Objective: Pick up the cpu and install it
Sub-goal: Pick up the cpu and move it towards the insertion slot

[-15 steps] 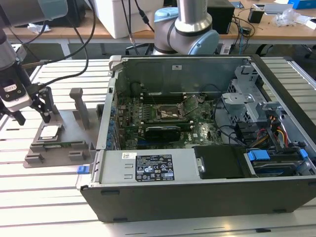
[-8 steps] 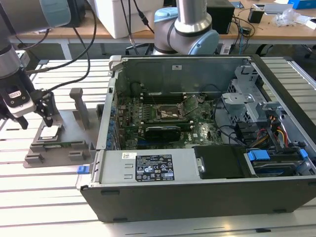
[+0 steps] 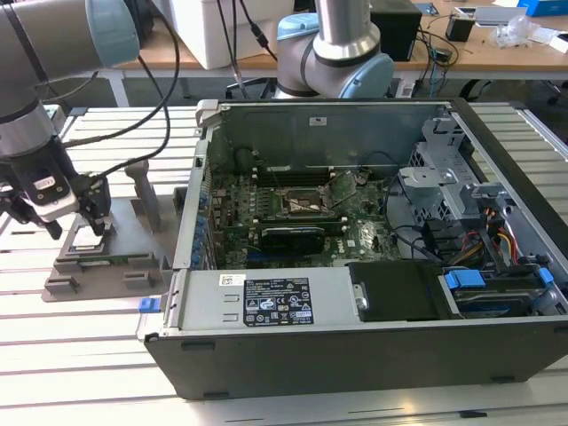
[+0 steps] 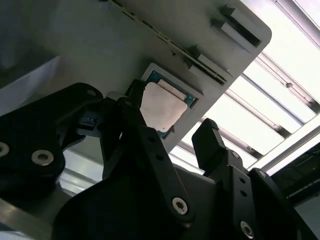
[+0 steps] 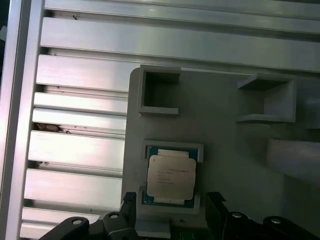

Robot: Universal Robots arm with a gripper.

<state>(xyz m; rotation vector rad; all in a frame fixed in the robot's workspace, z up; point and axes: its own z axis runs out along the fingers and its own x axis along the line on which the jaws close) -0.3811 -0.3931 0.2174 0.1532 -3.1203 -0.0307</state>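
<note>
The cpu (image 5: pixel 171 175) is a small square chip with a silvery top and a green edge. It lies flat in a recess of the grey plastic holder (image 5: pixel 235 150). In the exterior view the holder (image 3: pixel 106 266) sits on the slatted table, at that view's left of the open computer case. My gripper (image 3: pixel 84 222) hangs just above the cpu (image 3: pixel 85 240). In both wrist views the black fingers (image 5: pixel 129 207) stand on either side of the cpu (image 4: pixel 160 107), with a gap to each edge. The gripper (image 4: pixel 170 119) is open and holds nothing.
The open computer case (image 3: pixel 373 346) lies on its side, with the motherboard socket (image 3: pixel 306 202) bare in the middle and a black graphics card (image 3: pixel 293 235) in front of it. Upright posts (image 3: pixel 146 191) rise from the holder beside my gripper. A second arm's base (image 3: pixel 333 53) stands behind the case.
</note>
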